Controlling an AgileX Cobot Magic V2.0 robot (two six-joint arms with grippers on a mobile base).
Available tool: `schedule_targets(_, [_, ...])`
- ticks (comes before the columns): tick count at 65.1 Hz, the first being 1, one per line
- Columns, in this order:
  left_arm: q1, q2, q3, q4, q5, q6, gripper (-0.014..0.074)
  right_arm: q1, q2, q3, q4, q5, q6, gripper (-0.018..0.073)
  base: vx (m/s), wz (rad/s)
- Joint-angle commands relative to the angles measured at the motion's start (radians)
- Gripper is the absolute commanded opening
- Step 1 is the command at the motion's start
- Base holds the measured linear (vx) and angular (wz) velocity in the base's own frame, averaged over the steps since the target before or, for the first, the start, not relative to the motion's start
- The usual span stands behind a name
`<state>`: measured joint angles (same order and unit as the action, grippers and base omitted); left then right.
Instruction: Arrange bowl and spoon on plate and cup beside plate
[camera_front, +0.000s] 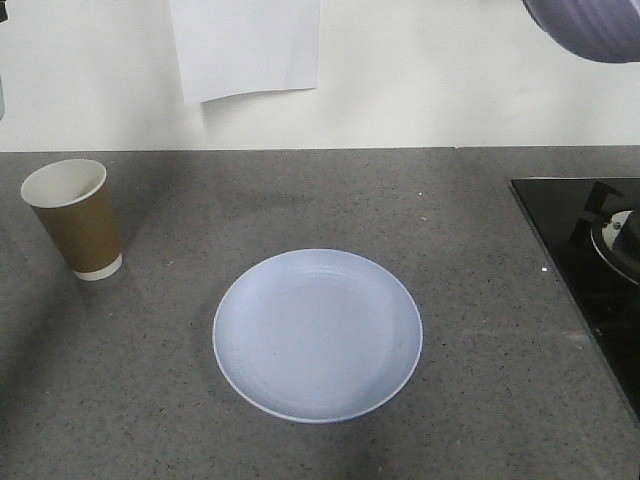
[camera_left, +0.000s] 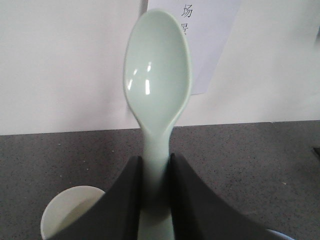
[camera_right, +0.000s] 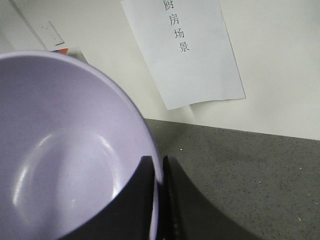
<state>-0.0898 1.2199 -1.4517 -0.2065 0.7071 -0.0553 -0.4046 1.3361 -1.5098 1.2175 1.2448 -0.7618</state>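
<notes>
While the pale blue plate (camera_front: 317, 335) lies bare on the table (camera_front: 480, 400), the left end effector (camera_left: 156, 200) clamps the glossy mint spoon (camera_left: 157, 80) (bowl-end outward); the right end effector (camera_right: 159, 200) pinches the lavender bowl (camera_right: 65, 160) rim, aloft.

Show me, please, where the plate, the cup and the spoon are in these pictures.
plate (camera_front: 318, 335): front view, centre of its bare inside.
cup (camera_front: 82, 232): front view, brown side wall.
spoon (camera_left: 157, 70): left wrist view, its scoop.

Wall paper sheet (camera_front: 247, 45); perhaps a hob (camera_front: 590, 270).
</notes>
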Motion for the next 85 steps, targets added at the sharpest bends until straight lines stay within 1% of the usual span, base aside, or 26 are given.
schedule_targets(1, [-0.002,-0.023,-0.027,-0.016,-0.066,-0.002,-0.0006,-0.005,-0.026,-0.030,0.079,-0.013,-0.010,-0.0005,0.00,0.01])
schedule_targets(85, [-0.002,-0.023,-0.027,-0.016,-0.066,-0.002,-0.0006,-0.005,-0.026,-0.030,0.079,-0.013,-0.010,-0.0005,0.00,0.01])
